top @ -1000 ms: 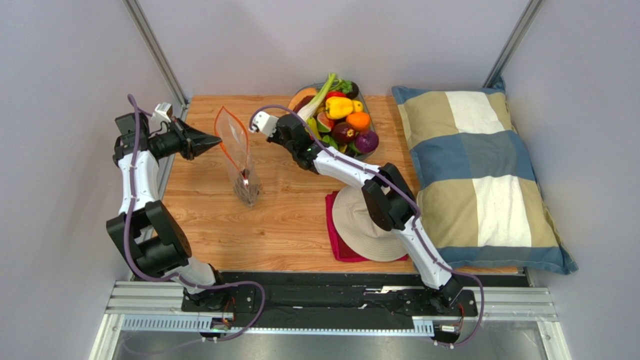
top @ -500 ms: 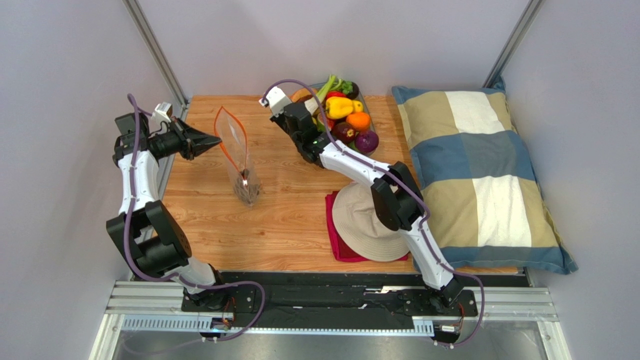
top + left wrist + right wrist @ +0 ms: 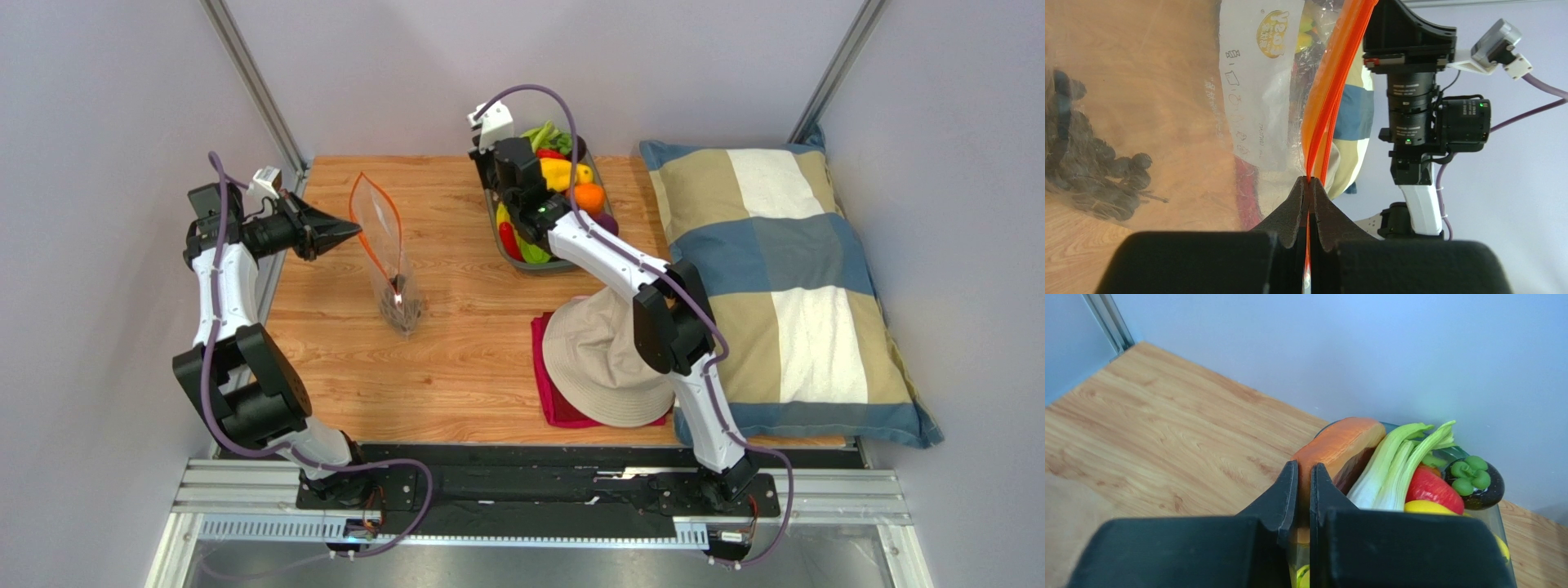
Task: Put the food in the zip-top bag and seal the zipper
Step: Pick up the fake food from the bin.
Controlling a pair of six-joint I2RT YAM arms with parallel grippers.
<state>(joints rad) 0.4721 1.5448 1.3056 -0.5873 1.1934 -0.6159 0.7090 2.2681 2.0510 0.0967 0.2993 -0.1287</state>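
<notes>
**Bag held open at the left, right arm poised over the produce**

The left gripper [image 3: 1310,184] is clamped on the thin orange-red zipper strip [image 3: 1333,92]. It holds the clear, crinkly zip-top bag [image 3: 383,239] upright in the far-left part of the table, mouth up. A bunch of dark purple toy grapes [image 3: 1100,174] lies at the bottom of the bag.

My right gripper [image 3: 1303,478] hangs over the clear, grey-tinted bowl [image 3: 1500,536] at the far edge, right of centre. Its fingers are drawn together with only a sliver between them, and they hold nothing. Directly beyond the tips is a long orange toy wedge [image 3: 1339,447]. A pale green stalk [image 3: 1389,471] lies just beside it, with a red piece and a yellow piece behind.

I take these toys for light, hard and smooth, so they may slip. I would open wide and pinch the orange piece across its narrow width, near the middle. The bag film is thin and floppy and looks likely to buckle if knocked. It stands well apart from the bowl, towards the left edge.
</notes>
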